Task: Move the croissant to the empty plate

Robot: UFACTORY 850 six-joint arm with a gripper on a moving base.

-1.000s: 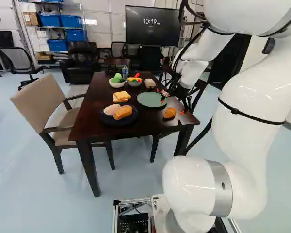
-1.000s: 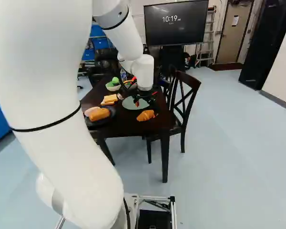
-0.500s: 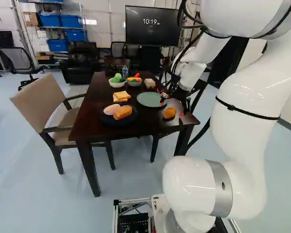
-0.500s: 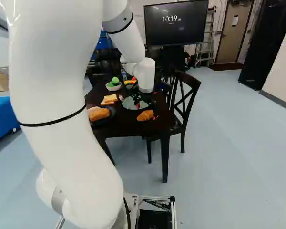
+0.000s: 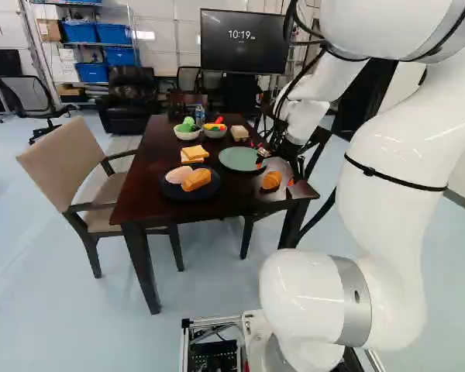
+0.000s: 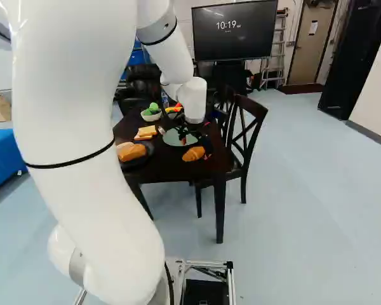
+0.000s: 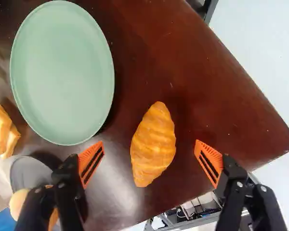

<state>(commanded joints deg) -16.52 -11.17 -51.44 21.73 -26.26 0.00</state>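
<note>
Wrist view: the croissant (image 7: pixel 154 142) is seen on the bare wood of the tabletop (image 7: pixel 207 86), off any plate. It is framed by the two fingers of the pincer (image 5: pixel 274 173), which are held wide apart, with a gap left on either side; nothing is clamped. Near the croissant, but apart from it, the empty green plate (image 7: pixel 62 72) is laid, its rim close to one finger.

At the left of the green plate in the left base view, slices of bread (image 5: pixel 192 154) are stacked directly on the wood. Closer to the base, a dark plate (image 5: pixel 187 196) is found, on which a bread roll (image 5: pixel 196 180) and a pale pinkish piece of food (image 5: pixel 177 176) are set side by side.

Farther along, two bowls are placed next to each other: a white bowl (image 5: pixel 187 136) filled with green pieces, and a second bowl (image 5: pixel 215 134) in which yellow and red pieces can be made out. A bottle (image 5: pixel 199 116) is stood behind them, and a small tan block (image 5: pixel 239 132) is set to their right. The tabletop is flanked by a beige chair (image 5: pixel 66 167) and, in the right base view, by a dark wooden chair (image 6: pixel 244 136).
</note>
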